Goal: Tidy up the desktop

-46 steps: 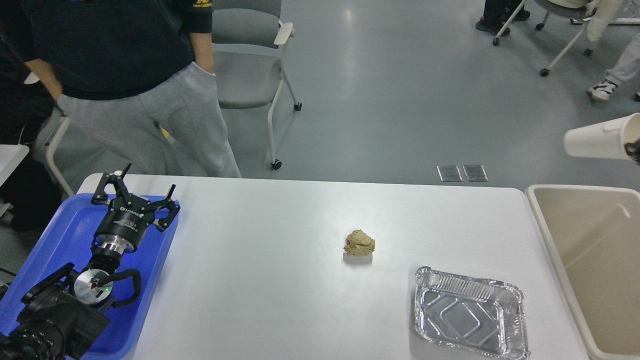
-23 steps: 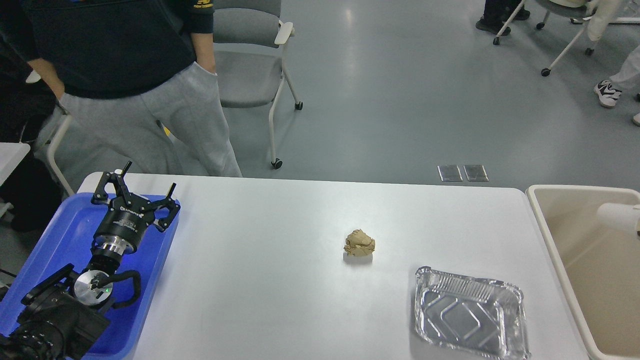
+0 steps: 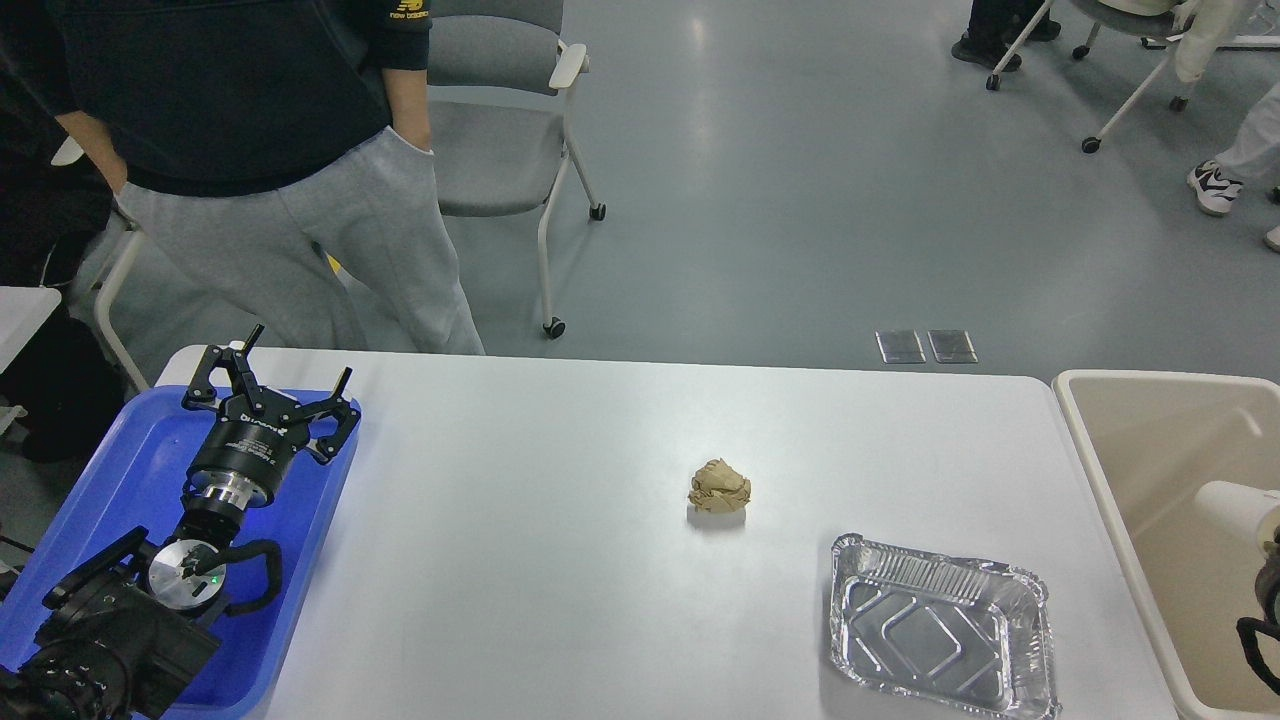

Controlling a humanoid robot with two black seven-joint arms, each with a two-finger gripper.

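Note:
The white desktop (image 3: 560,580) holds a crumpled brown paper ball (image 3: 719,487) near its middle and an empty foil tray (image 3: 940,625) at the front right. My left gripper (image 3: 283,385) is open and empty, above the blue tray (image 3: 120,470) at the left edge. A white paper cup (image 3: 1232,506) lies tilted low inside the beige bin (image 3: 1110,500) at the right. Only dark bits of my right arm (image 3: 1262,625) show at the frame's right edge beside the cup, and its fingers cannot be made out.
A person in grey trousers (image 3: 300,240) stands just behind the table's far left corner. A grey wheeled chair (image 3: 500,120) stands behind them. More chairs and feet are at the far right on the floor.
The white cup has gone from high above the bin at the right edge down into the bin. The left arm, paper ball and foil tray have not moved.

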